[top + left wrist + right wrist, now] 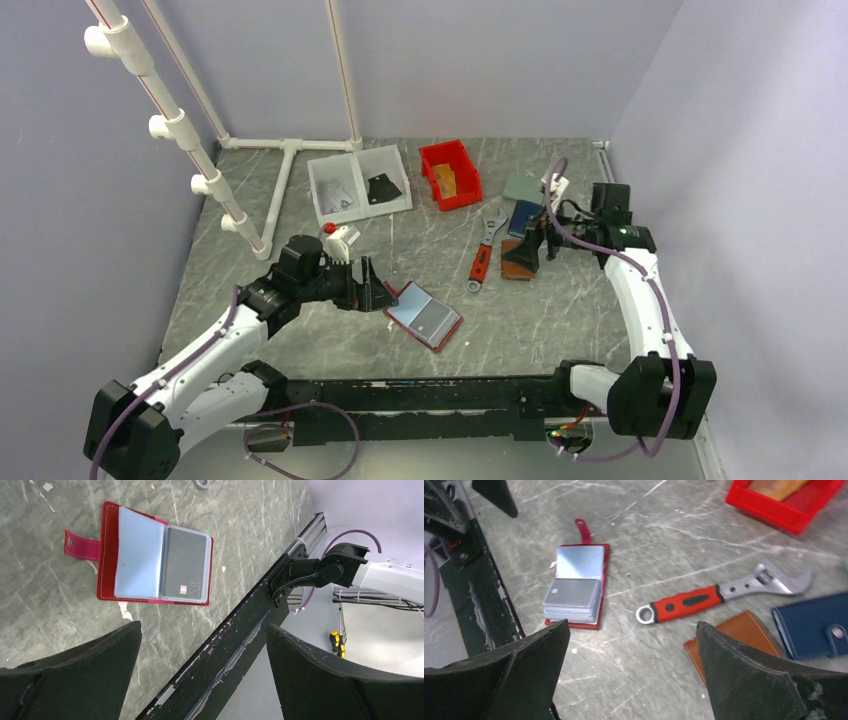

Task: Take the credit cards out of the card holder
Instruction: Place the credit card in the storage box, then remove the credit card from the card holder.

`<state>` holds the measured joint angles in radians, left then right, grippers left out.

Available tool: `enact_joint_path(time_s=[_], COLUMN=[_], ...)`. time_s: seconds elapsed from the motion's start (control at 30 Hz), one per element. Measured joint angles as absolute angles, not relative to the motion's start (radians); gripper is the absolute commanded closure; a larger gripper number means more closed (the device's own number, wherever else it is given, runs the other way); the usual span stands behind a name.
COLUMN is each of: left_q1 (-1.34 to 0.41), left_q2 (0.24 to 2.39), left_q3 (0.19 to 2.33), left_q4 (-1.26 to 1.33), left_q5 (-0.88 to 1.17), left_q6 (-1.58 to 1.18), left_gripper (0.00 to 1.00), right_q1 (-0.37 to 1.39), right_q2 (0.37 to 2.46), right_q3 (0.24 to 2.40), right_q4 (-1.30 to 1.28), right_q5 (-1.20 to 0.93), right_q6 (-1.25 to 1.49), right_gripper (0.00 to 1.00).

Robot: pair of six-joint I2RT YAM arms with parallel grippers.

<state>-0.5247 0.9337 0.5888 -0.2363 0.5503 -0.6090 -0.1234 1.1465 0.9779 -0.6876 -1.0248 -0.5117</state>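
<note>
The card holder [424,315] lies open, grey card [184,560] pocketed. The left pincer [372,290] beside it and the right pincer [527,250], well apart, gape empty. Next, I reckon: pinch that card.

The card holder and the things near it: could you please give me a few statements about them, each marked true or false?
1. The card holder lies open on the table. True.
2. Its pockets are all empty. False: a dark card sits in a pocket on one half.
3. The wrench lies on top of the holder. False: it lies apart from it, on the table.
4. The brown wallet lies beside the blue wallet. True.
5. The holder's strap tab is fastened shut. False: it sticks out loose from one edge.
</note>
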Motion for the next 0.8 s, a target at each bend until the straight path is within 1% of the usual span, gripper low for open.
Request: enact_joint_path(time_s=[0.23, 0.4, 0.53, 0.67, 0.8], left_q1=[-0.525, -0.543, -0.635, -0.765, -0.844], left_q2=[0.900, 0.907, 0.953, 1.036, 1.134], left_q3=[0.572, 0.586, 0.670, 0.773, 0.840], left_q4=[-0.240, -0.282, -0.362, -0.409, -0.439], left_q5=[0.514, 0.463, 0.381, 0.270, 0.182], left_q6=[-0.653, -0.670, -0.665, -0.648, -0.631], left_gripper=[0.01, 0.01, 0.00, 0.07, 0.16], right_q1=[0.069, 0.102, 0.102, 0.102, 0.107], right_q2=[1.203, 1.225, 1.234, 1.272, 1.299], right_q3=[0.990, 0.966, 0.908, 0.904, 0.904], right_q4=[-0.667, -0.585, -0.526, -0.518, -0.522], right_q5=[-0.976, -0.980, -0.979, -0.997, -1.004], right_q6=[-0.502, -0.461, -0.435, -0.434, -0.439], right_gripper=[0.00, 0.00, 0.00, 0.00, 0.00])
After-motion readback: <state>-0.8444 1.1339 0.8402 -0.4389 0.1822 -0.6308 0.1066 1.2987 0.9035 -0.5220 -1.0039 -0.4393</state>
